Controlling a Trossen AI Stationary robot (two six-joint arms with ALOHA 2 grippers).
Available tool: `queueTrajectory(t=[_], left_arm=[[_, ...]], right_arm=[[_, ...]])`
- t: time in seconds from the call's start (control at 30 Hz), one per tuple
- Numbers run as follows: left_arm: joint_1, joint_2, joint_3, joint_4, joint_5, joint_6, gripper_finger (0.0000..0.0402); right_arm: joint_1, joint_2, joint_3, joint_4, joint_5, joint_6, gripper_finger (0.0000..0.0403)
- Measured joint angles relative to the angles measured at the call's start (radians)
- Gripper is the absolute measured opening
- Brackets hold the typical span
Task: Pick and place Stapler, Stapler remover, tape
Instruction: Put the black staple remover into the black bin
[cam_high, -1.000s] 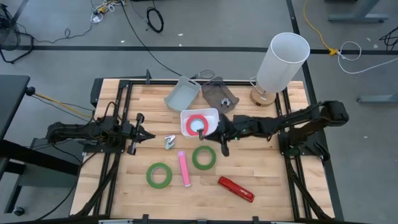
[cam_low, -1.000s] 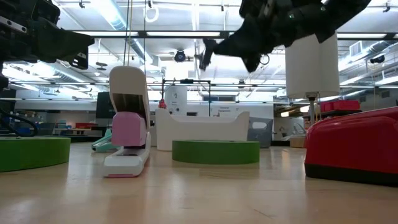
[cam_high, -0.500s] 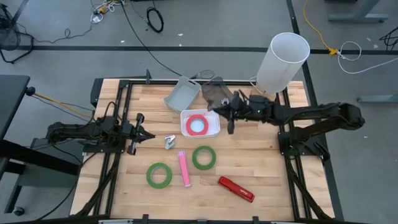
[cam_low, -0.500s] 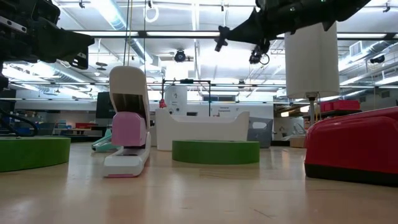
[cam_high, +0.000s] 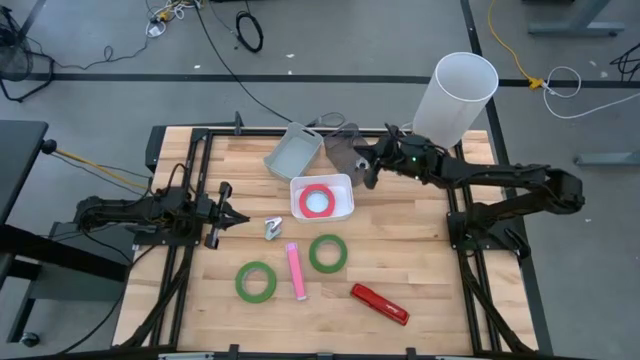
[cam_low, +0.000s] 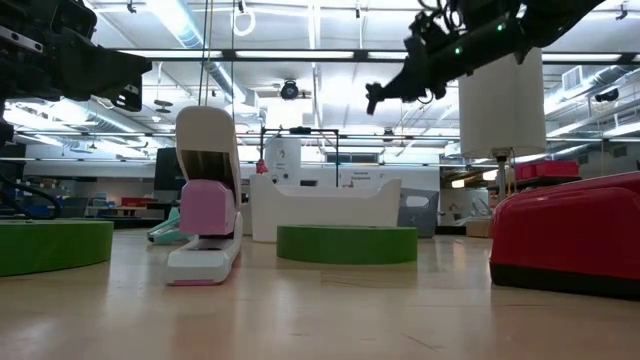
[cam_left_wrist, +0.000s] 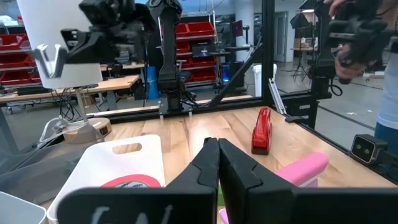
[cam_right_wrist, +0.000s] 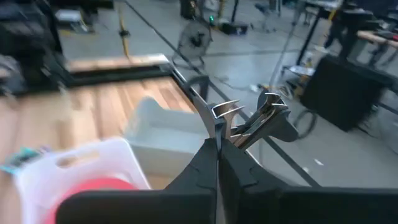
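Here, 1 red tape (cam_high: 318, 200) and 2 green tape rolls (cam_high: 327, 253) are flat rings.

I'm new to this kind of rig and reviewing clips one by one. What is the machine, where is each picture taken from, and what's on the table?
Two dark robot arms work at a wooden table. One picture looks straight down, one looks level across the tabletop, and one comes from each wrist. The left gripper waits shut at the table's left. The right gripper, also shut, hangs above a dark tray.

On the table lie two green tape rolls, a pink stapler, a red stapler and a staple remover. A red tape roll sits in a white bin. Neither gripper clearly holds anything.
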Motion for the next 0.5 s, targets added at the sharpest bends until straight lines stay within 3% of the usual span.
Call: queueTrajectory(t=[0.5], left_arm=[[0.0,0.0,0.0,0.0,0.0,0.0,0.0007]], right_arm=[[-0.126,0.166,0.0,-0.035,-0.001,-0.008,0.0002]])
